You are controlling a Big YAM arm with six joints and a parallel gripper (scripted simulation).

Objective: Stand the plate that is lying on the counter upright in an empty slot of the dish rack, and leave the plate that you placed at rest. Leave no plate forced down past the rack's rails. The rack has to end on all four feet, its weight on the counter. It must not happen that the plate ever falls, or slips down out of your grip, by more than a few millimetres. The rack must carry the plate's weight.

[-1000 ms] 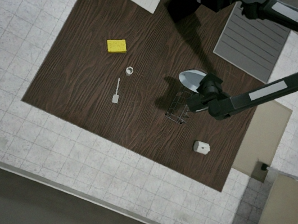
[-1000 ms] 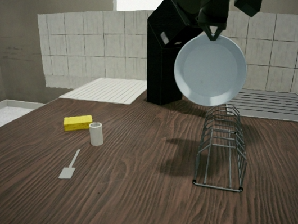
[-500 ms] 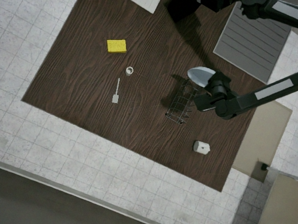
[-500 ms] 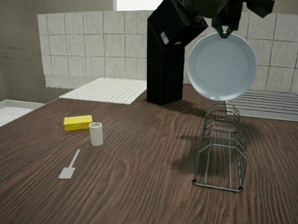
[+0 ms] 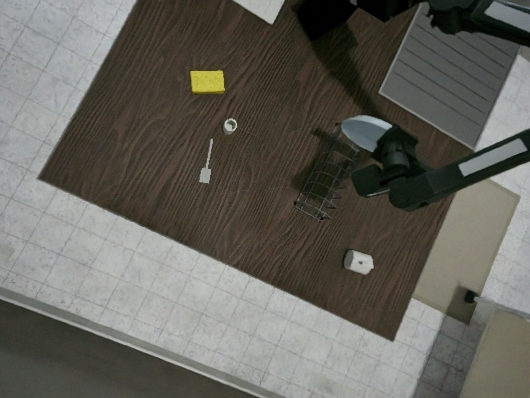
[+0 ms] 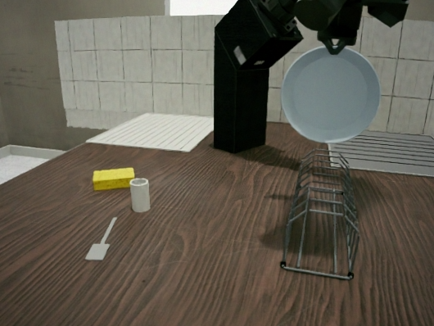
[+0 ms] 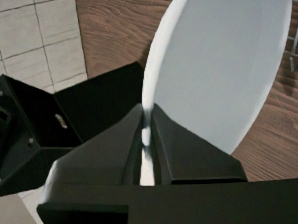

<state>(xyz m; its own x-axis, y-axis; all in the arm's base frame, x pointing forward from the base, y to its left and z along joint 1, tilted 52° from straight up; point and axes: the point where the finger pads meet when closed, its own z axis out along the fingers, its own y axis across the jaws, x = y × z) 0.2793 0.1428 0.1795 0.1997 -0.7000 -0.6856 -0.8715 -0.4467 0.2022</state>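
Dark wood counter (image 6: 196, 254); plate (image 6: 330, 95) gripped upright above rack (image 6: 323, 213).

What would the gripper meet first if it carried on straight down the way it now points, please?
The gripper points down, shut on the plate rim. Straight on, the plate's lower edge would likely meet the dish rack far end first; depth is uncertain.
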